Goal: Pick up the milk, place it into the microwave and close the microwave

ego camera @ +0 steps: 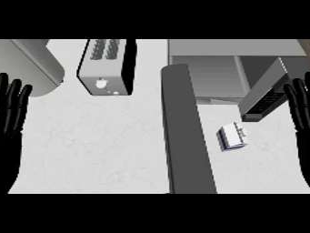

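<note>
The milk (232,137), a small white and blue carton, lies on the pale counter (97,145) in the right half of the frame, apart from both hands and just right of the microwave's open door. The microwave (214,75) sits at the upper right; its top is cut off by the frame, and its grey inside is only partly visible. Its door (267,93) swings out towards the bottom edge, and the right of the microwave's front shows a dark panel whose markings are too small to read. A long dark grey bar (187,132) runs from the upper middle down to the bottom edge, left of the milk; this is the microwave's open door. A toaster (107,66) stands at the upper middle left, its slots cut off at the top. A rounded grey object (33,63) fills the upper left corner, and I cannot tell what it is. The left hand (2,123) shows at the left edge, fingers straight and pointing up, holding nothing. The right hand (308,123) shows at the right edge, likewise flat with straight fingers and holding nothing, partly cut off by the frame.
</note>
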`<control>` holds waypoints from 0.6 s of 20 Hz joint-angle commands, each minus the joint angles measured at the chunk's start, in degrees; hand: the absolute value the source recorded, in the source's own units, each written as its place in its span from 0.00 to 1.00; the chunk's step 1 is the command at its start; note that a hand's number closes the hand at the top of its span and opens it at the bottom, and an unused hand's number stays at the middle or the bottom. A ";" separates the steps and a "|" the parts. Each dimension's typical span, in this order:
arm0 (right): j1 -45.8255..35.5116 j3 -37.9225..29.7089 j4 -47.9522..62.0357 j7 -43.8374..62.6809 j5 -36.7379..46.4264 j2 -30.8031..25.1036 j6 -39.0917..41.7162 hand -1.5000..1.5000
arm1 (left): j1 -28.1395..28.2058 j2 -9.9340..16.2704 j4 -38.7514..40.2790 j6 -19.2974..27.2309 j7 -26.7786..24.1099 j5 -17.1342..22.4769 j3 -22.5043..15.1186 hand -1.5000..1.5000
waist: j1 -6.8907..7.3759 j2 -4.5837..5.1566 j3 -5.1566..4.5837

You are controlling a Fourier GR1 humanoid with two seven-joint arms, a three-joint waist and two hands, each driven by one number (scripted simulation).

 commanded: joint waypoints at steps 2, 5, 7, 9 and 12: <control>-3.47 3.16 2.37 0.10 7.27 4.20 -6.33 0.00 | -1.12 1.12 0.23 -0.04 1.59 -1.07 1.09 0.00 | -0.79 1.93 -1.05; -0.42 6.20 5.99 -3.97 14.75 4.79 -13.53 0.00 | -5.89 2.24 6.26 -0.17 -0.23 0.68 4.79 0.00 | -1.24 2.07 -1.05; -2.73 11.70 10.20 -2.35 3.31 4.84 -16.51 0.00 | -0.13 -2.28 7.19 0.32 1.14 2.86 1.40 0.00 | 0.03 2.30 -1.00; -2.85 17.24 10.80 -3.31 3.75 4.87 -21.35 0.00 | 0.77 -2.94 5.56 1.29 2.57 2.03 0.74 0.00 | -0.36 2.01 -1.01; -1.85 21.66 8.88 -3.95 3.66 4.89 -25.82 0.00 | 4.86 -2.82 5.76 -0.77 -0.73 3.99 1.90 0.00 | -0.80 1.90 -1.04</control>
